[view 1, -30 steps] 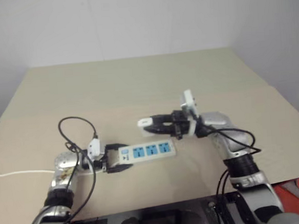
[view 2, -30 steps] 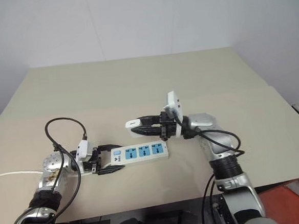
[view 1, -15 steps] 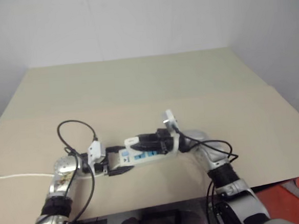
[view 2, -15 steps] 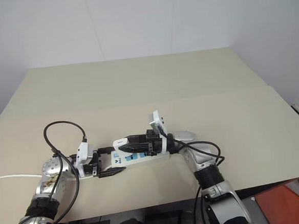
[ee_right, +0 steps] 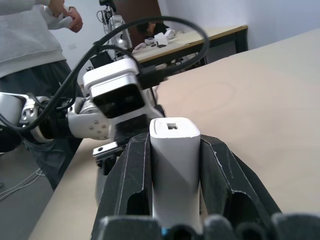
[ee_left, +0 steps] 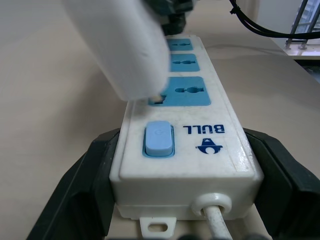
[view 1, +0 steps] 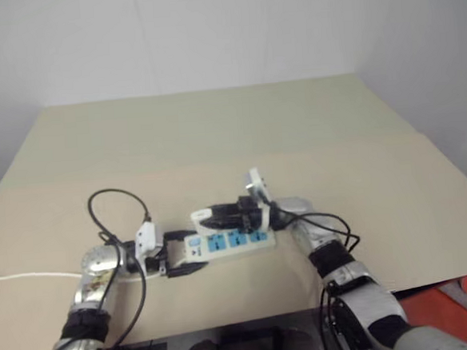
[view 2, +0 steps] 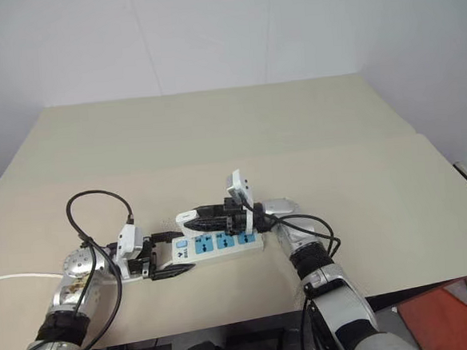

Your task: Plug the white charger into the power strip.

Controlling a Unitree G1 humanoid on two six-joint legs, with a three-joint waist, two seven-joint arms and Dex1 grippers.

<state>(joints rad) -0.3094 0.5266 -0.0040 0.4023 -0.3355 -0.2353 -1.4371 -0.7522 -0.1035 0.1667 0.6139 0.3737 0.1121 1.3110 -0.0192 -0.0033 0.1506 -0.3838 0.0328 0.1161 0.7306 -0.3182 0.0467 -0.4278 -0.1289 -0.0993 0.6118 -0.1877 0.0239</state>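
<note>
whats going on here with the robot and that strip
The left gripper has its jaws around the switch end of the long white power strip with blue sockets, steadying it on the tan table. The right gripper holds the small white charger just over the socket nearest the switch; whether it is seated cannot be told.

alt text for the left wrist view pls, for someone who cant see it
A white power strip sits clamped at its cord end between the left gripper's two black fingers, its blue switch nearest and three blue sockets in a row behind. A blurred white charger hangs just above the nearest socket, on a beige table.
</note>
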